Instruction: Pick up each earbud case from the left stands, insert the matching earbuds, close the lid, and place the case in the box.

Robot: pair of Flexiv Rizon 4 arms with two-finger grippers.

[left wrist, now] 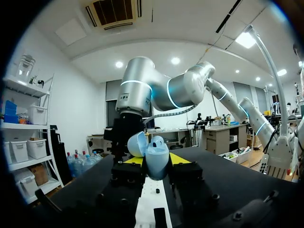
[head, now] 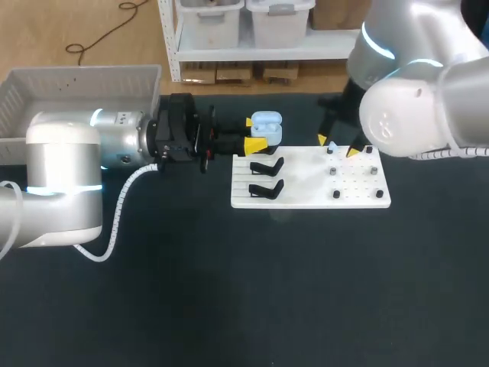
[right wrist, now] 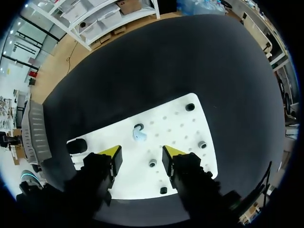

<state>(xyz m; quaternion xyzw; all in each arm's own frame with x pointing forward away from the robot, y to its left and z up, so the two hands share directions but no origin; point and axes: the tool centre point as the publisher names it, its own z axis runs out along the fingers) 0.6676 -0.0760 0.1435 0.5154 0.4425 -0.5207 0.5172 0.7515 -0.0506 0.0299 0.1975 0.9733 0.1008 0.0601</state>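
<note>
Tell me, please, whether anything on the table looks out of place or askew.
Nothing stands out: the left claw grips the open earbud case, and the right claw hangs open above the white board.

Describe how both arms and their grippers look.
The left arm and right arm are rounded silver-white shells with glowing cyan rings. A white spiral cable runs along the left one. The left gripper and right gripper are black, fingers tipped yellow.

The pale blue case [left wrist: 156,160] stands upright with its lid swung open, gripped from both sides between the left gripper's [left wrist: 156,162] jaws. A pale blue earbud [right wrist: 139,136] sits on a peg, just ahead of the right gripper's [right wrist: 140,154] parted jaws and touching neither.
</note>
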